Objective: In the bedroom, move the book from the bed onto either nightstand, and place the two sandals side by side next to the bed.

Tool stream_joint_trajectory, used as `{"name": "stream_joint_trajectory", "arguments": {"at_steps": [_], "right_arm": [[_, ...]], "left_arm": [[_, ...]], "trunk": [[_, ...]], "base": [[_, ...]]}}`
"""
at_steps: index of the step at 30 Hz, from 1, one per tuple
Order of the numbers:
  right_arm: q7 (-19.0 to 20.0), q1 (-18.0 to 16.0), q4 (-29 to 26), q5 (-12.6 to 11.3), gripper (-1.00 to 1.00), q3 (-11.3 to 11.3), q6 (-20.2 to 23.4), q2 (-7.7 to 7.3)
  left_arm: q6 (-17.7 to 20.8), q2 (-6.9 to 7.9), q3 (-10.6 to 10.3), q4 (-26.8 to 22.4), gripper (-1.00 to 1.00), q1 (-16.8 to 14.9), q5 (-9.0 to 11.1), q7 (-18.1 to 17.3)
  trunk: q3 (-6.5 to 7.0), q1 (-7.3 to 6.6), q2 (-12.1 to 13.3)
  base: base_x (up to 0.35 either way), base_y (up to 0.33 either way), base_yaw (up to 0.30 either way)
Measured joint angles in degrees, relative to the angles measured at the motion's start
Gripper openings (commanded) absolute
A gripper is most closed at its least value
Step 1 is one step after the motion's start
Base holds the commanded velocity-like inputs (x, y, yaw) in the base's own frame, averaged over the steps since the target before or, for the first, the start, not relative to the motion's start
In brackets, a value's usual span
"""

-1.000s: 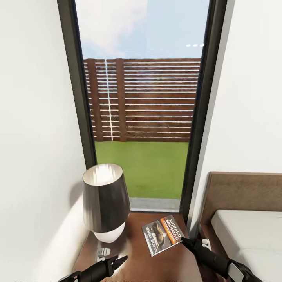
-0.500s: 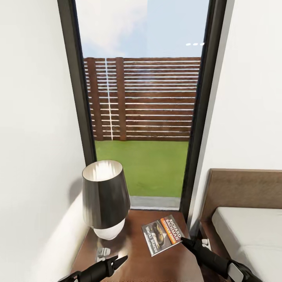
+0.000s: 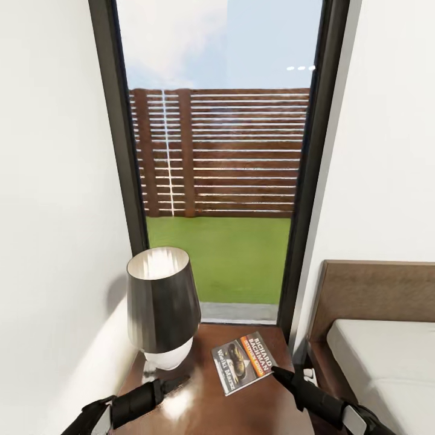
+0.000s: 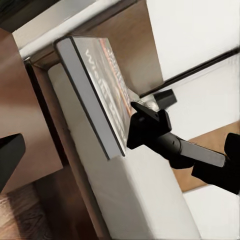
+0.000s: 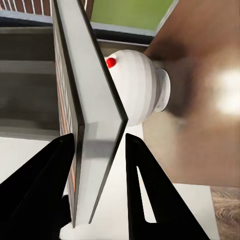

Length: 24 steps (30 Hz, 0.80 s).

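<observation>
The left gripper (image 3: 175, 383) hovers over the nightstand (image 3: 199, 411) beside the lamp (image 3: 162, 311), jaw spread unclear. The book (image 3: 243, 362) hangs above the nightstand, clamped at its corner by the right gripper (image 3: 277, 373).

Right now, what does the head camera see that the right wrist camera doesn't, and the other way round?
Head view: the bed. Right wrist view: the book edge-on, gripped in the right end effector, and a red dot on the lamp base. Shared: the window, fence, lawn, the lamp's black shade, the book, lamp base and glossy nightstand top.
</observation>
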Motion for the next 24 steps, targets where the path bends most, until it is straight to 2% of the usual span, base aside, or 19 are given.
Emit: {"name": "stream_joint_trajectory", "arguments": {"at_steps": [5,9,24], "right_arm": [[0.00,0.00,-0.01,0.07,-1.00,0.04,-0.05,0.00],[0.00,0.00,-0.03,0.05,-1.00,0.03,-0.05,-0.05],[0.02,0.00,-0.05,0.01,-1.00,0.02,-0.04,-0.06]], "left_arm": [[1.52,1.30,-0.02,-1.09,1.00,0.00,2.71,-0.83],[1.83,1.40,-0.09,-1.18,1.00,0.00,3.37,-0.85],[1.83,1.16,-0.11,-1.17,1.00,0.00,3.61,-0.39]], "trunk": [[-0.53,0.65,-1.19],[-1.25,1.53,-2.79],[-3.95,4.83,-8.81]], "base": [[0.000,0.000,0.000],[0.000,0.000,0.000],[0.000,0.000,0.000]]}}
